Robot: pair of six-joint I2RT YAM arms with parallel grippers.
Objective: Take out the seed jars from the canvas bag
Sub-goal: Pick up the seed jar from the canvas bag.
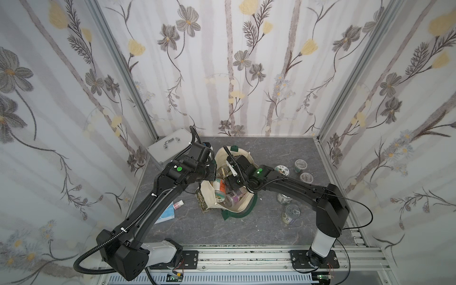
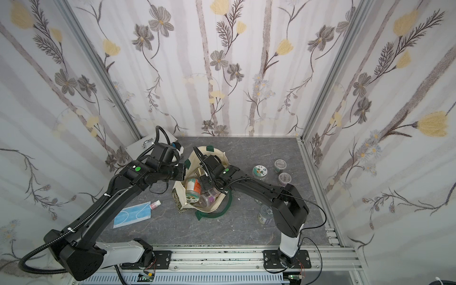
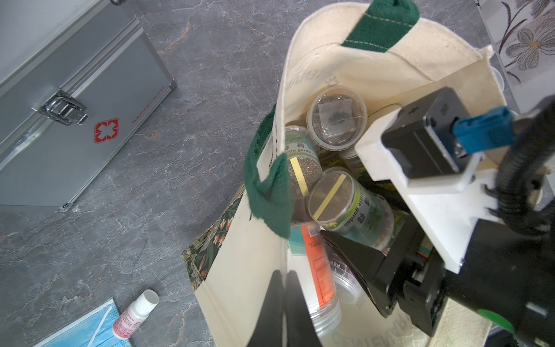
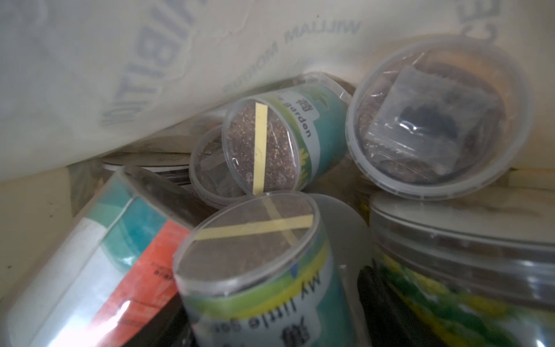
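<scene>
The canvas bag stands open mid-table, holding several seed jars. My left gripper is shut on the bag's left wall, one finger outside and one inside. My right gripper reaches deep into the bag, its jaws apart on either side of a green-labelled jar, with a gap at one finger. Around it lie another green-labelled jar, a short clear jar and an orange-labelled jar. Several jars stand on the table to the right.
A silver metal case sits at the back left. Left of the bag lie a blue face mask and a small pink-labelled bottle. Patterned walls close in three sides.
</scene>
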